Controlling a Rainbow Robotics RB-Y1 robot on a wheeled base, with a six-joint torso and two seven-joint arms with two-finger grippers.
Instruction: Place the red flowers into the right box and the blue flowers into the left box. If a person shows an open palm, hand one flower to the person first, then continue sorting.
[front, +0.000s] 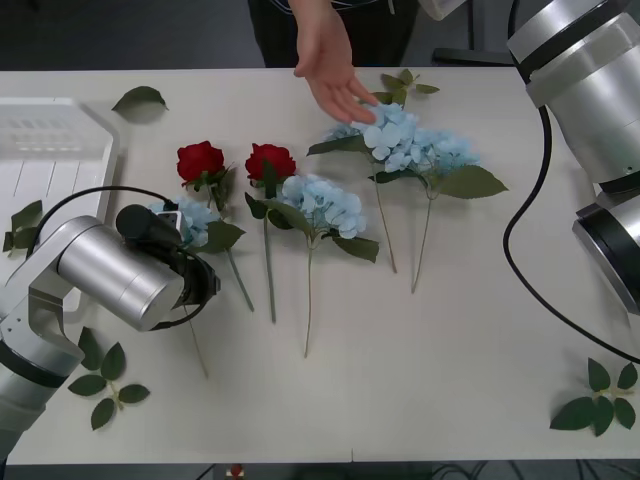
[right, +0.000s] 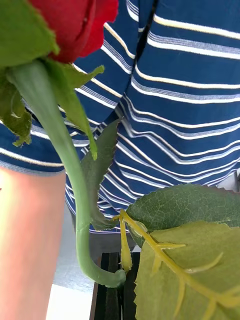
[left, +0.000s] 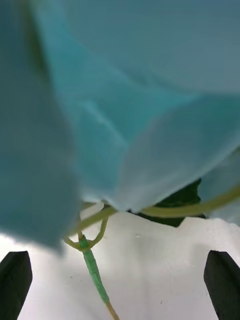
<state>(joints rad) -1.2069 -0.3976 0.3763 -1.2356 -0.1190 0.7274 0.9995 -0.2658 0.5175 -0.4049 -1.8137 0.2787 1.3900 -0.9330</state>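
**Open palm over the bench while the right arm carries a flower**

Front view: the left arm reaches in from 8 o'clock, its wrist lying over a blue flower (front: 192, 218) beside the two red roses (front: 200, 160) on the white bench (front: 420, 360). More blue flowers (front: 415, 145) lie toward 1 o'clock, and the person's hand (front: 330, 65) hovers open just above them. The left box (front: 50, 160) sits at 9 o'clock. Loose leaf sprigs (front: 600, 400) lie at 4 and 7 o'clock. The right arm stands at 3 o'clock.

Right wrist view: the right end effector (right: 116, 290) is clamped on a red rose stem (right: 60, 150), with the bloom rising toward 11 o'clock before a striped shirt (right: 185, 100).

Left wrist view: the left end effector (left: 120, 280) has its fingers (left: 222, 280) wide apart, the blue flower's forked stem (left: 92, 265) between them, with pale petals above.
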